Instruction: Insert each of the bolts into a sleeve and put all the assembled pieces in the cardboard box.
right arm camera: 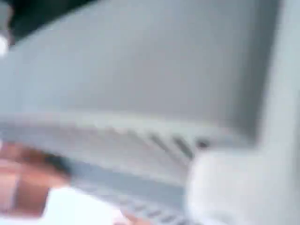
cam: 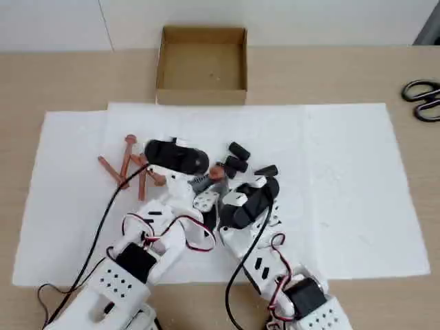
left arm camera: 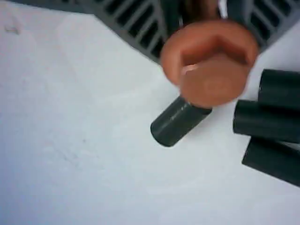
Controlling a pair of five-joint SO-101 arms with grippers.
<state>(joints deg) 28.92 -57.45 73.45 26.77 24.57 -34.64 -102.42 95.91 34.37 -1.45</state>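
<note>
My left gripper [cam: 210,176] is shut on a brown bolt [cam: 217,172] near the middle of the white paper. In the left wrist view the bolt's round head [left arm camera: 210,65] sits between the grey ribbed fingers [left arm camera: 136,23]. A black sleeve [left arm camera: 180,122] lies just past it; I cannot tell if the shaft is inside. Three more sleeves [left arm camera: 267,123] lie close by, also seen from above as black sleeves [cam: 237,159]. Several loose bolts [cam: 128,163] lie to the left. My right gripper [cam: 206,202] sits beside the left one. The cardboard box [cam: 201,89] stands at the back.
White paper [cam: 344,206] covers the table's middle, with bare room on its right half. Scissors [cam: 422,97] lie at the right edge. The two arms crowd together at the front centre, with cables [cam: 103,227] trailing over the paper.
</note>
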